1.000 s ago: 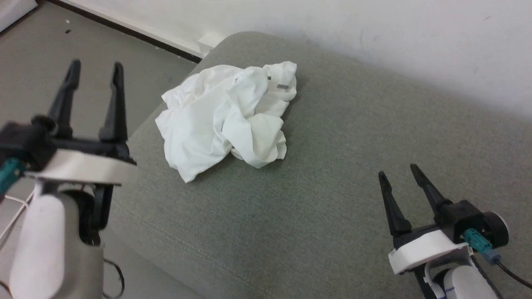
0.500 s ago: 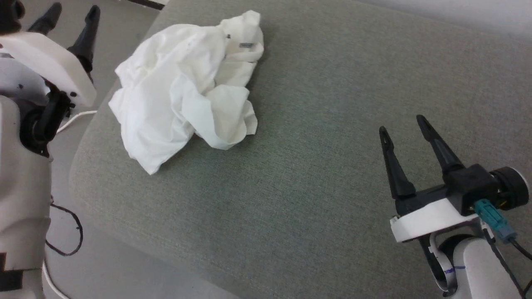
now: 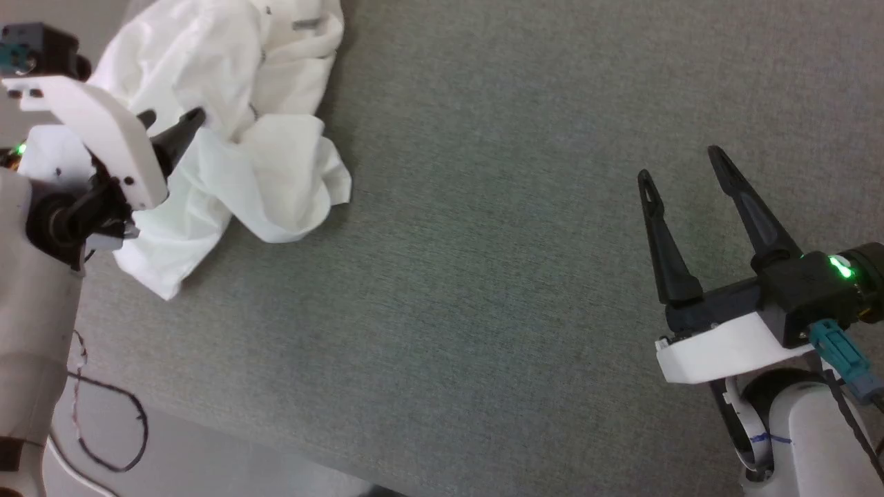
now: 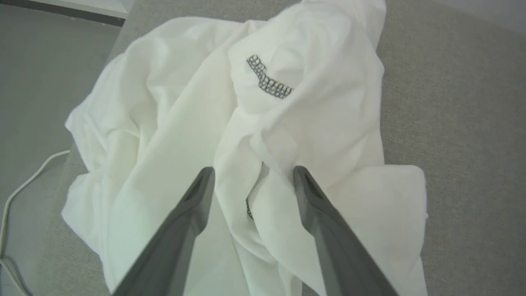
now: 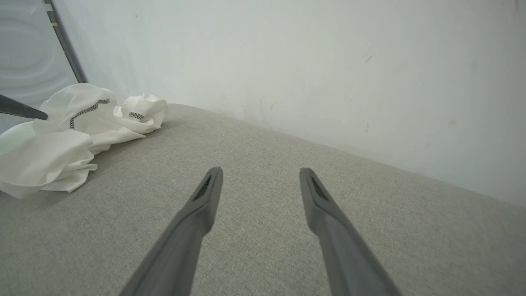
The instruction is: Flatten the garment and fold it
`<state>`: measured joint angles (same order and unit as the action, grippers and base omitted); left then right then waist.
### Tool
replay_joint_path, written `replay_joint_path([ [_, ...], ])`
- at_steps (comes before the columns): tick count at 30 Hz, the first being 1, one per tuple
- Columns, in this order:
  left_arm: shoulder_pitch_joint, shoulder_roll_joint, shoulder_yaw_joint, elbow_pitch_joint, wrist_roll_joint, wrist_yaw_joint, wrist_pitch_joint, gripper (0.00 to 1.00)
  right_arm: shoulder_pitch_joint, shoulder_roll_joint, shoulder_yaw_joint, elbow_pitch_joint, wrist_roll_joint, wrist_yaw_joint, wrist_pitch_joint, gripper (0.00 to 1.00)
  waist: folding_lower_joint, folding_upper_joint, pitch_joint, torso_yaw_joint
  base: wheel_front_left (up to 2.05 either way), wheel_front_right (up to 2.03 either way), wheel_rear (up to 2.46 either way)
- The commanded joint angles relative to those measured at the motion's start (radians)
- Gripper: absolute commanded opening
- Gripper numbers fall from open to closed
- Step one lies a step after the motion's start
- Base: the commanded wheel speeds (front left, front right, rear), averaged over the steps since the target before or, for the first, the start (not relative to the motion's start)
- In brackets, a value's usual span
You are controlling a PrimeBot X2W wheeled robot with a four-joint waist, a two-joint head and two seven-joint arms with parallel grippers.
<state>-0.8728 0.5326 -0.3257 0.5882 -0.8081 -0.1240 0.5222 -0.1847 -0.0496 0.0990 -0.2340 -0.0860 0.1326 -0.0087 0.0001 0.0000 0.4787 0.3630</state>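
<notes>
The garment (image 3: 228, 138) is a scrunched white heap in the upper left of the head view, its top cut off by the frame edge. It's lying on a grey fabric cushion (image 3: 483, 241). Bits of dark zigzag stitching (image 4: 269, 80) peek out of the folds, but I can't make out sleeves or collar. The left gripper (image 4: 254, 170) is right over the heap with its fingers apart and nothing pinched. Can't tell if the tips touch the cloth. The right gripper (image 3: 680, 163) sits at the lower right, well apart from the shirt, fingers spread over bare cushion. A dark cable (image 3: 143, 424) loops at the lower left.
</notes>
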Motion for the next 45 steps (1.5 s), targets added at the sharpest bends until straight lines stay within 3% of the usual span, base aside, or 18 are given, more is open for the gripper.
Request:
replay_joint_path([
  [1, -0.019, 0.006, 0.003, 0.026, -0.015, -0.007, 0.014, 1.0, -0.018, -0.001, 0.003, -0.011, -0.006, -0.002, 0.004, 1.0, -0.0001, 0.0, 0.051, -0.035, 0.0, 0.0, 0.0],
  [5, -0.029, 0.003, 0.002, 0.104, -0.038, -0.004, 0.061, 1.0, -0.024, -0.001, 0.008, -0.029, -0.008, -0.002, 0.017, 1.0, -0.0001, 0.0, 0.074, -0.048, 0.0, 0.0, 0.0],
  [10, -0.037, -0.02, 0.015, 0.17, -0.061, -0.003, 0.038, 1.0, -0.027, -0.001, 0.008, -0.046, -0.015, -0.002, 0.03, 1.0, -0.0001, 0.0, 0.09, -0.06, 0.0, 0.0, 0.0],
  [12, -0.04, -0.023, 0.006, 0.186, -0.058, -0.004, 0.03, 0.0, -0.026, -0.001, 0.008, -0.051, -0.016, -0.002, 0.034, 1.0, -0.0001, 0.0, 0.089, -0.063, 0.0, 0.0, 0.0],
  [24, -0.057, 0.029, -0.029, 0.18, -0.069, -0.006, -0.068, 0.0, -0.018, -0.001, 0.002, -0.026, 0.024, -0.002, 0.004, 1.0, -0.0001, 0.0, 0.006, -0.087, 0.0, 0.0, 0.0],
  [36, -0.174, 0.127, -0.038, 0.027, -0.042, -0.006, -0.162, 0.0, 0.031, -0.001, -0.014, 0.099, 0.147, -0.002, -0.118, 1.0, -0.0001, 0.0, -0.206, -0.117, 0.0, 0.0, 0.0],
  [40, -0.244, 0.13, -0.036, -0.033, -0.011, 0.016, -0.185, 0.0, 0.051, -0.001, -0.021, 0.139, 0.188, -0.002, -0.161, 1.0, -0.0001, 0.0, -0.271, -0.134, 0.0, 0.0, 0.0],
  [45, -0.347, 0.094, -0.035, -0.1, 0.008, 0.06, -0.191, 0.0, 0.072, -0.001, -0.028, 0.181, 0.229, -0.002, -0.2, 1.0, -0.0001, 0.0, -0.34, -0.169, 0.0, 0.0, 0.0],
])
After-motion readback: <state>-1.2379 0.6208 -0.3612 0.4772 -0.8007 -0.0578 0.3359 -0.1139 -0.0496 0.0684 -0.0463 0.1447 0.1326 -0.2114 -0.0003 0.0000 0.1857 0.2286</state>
